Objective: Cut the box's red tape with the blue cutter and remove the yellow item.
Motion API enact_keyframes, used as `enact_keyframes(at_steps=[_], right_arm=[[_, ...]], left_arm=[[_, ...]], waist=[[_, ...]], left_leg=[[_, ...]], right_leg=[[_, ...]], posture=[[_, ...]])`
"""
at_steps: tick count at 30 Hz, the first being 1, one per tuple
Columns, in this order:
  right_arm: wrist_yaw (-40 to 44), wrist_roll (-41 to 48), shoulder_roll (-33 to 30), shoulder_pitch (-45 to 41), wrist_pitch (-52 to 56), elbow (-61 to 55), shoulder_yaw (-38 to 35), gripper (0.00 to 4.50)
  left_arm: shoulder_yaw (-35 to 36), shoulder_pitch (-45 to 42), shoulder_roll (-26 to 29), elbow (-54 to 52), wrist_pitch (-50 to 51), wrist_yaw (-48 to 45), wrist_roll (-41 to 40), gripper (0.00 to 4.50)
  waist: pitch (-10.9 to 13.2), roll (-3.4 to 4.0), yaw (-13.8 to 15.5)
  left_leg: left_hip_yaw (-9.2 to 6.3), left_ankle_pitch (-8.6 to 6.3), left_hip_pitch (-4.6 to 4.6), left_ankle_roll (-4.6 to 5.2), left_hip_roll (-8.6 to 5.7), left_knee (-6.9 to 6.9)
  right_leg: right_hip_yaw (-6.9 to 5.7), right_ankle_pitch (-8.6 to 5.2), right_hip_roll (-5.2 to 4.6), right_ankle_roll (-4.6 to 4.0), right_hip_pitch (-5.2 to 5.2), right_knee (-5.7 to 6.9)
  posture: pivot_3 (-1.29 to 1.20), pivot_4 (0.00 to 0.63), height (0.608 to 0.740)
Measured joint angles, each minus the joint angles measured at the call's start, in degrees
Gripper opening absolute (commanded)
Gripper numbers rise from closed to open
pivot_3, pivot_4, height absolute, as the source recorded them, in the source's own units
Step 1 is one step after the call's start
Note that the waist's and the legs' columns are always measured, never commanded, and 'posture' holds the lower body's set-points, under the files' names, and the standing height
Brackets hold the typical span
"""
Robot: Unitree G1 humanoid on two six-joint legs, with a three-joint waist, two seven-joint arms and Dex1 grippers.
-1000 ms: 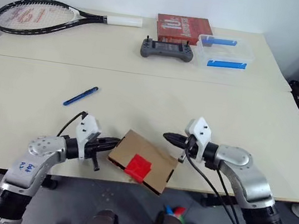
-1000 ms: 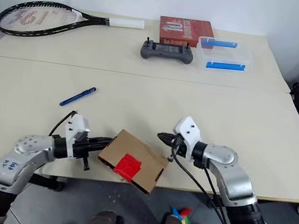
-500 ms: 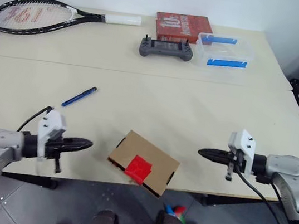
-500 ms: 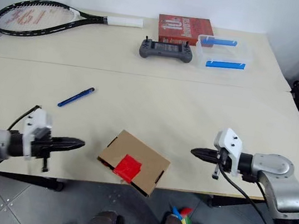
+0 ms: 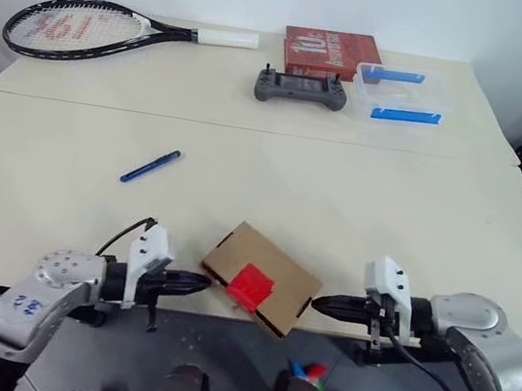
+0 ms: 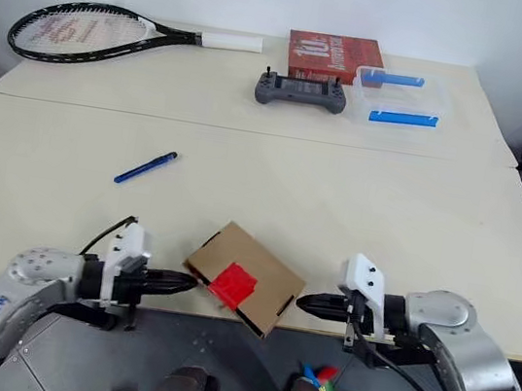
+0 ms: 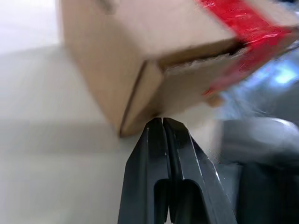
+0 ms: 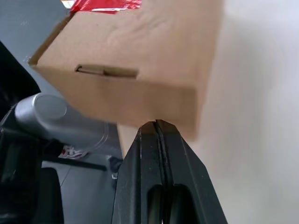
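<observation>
The brown box [image 5: 274,274] lies at an angle on the table's front edge, its near corner hanging over. The red tape [image 5: 249,285] sits across its near flap seam. My left gripper [image 5: 205,283] is shut, with its tip at the box's left corner [image 7: 140,56]. My right gripper [image 5: 315,305] is also shut, and its tip is at the box's right side [image 8: 140,46]. I cannot tell whether either tip touches the cardboard. The blue cutter [image 5: 150,166] lies alone on the table, well back and left of the box. The yellow item is hidden.
A tennis racket [image 5: 80,26] lies at the far left. At the far right are a grey controller [image 5: 301,89], a red printed box [image 5: 330,49] and a clear container with blue clips [image 5: 399,93]. The table's front edge [image 5: 51,284] runs just below both grippers.
Half a second ago both grippers stood out wide of the box. They have come back in to its two sides, nearer the front edge. The box has stayed put.
</observation>
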Motion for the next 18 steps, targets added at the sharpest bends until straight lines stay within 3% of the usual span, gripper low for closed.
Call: enact_keyframes(at_steps=[4,9,13,18], right_arm=[[-2.27,-1.05,0.36,-0.05,0.00,0.10,-0.15,0.00],[-12.46,-4.77,8.25,-8.71,-0.33,6.54,-0.83,0.00],[-16.76,-7.47,9.58,-11.69,-0.64,10.15,-0.91,0.00],[-18.95,-9.37,10.22,-13.38,-2.11,12.99,-1.37,0.00]], left_arm=[[-1.69,-2.84,-1.44,3.11,-3.22,1.59,3.50,0.04],[-5.28,-8.10,-3.70,5.52,-3.62,-0.42,4.18,0.04],[0.29,-8.44,1.75,4.72,4.16,-6.48,-5.22,0.04],[9.77,-18.99,7.33,10.32,12.01,-10.79,-13.94,0.04]], waist=[[0.00,0.00,-0.09],[-0.02,-0.01,-0.46],[-0.01,-0.01,-0.48],[-0.01,-0.02,-0.09]], left_leg=[[0.01,0.00,0.02,0.00,0.00,-0.04],[0.09,0.05,0.06,0.00,0.04,0.04],[0.12,0.06,-0.19,-0.03,0.09,-0.04],[0.12,0.06,-0.22,-0.02,0.04,0.03]], right_leg=[[0.00,0.00,0.00,0.01,-0.01,-0.01],[0.04,0.01,0.01,-0.01,-0.03,0.09],[0.07,0.02,0.07,-0.01,-0.41,0.19],[0.10,0.03,0.07,0.02,-0.38,0.15]], posture=[[0.00,0.150,0.740],[0.00,0.150,0.740],[0.00,0.150,0.740],[0.00,0.150,0.740]])
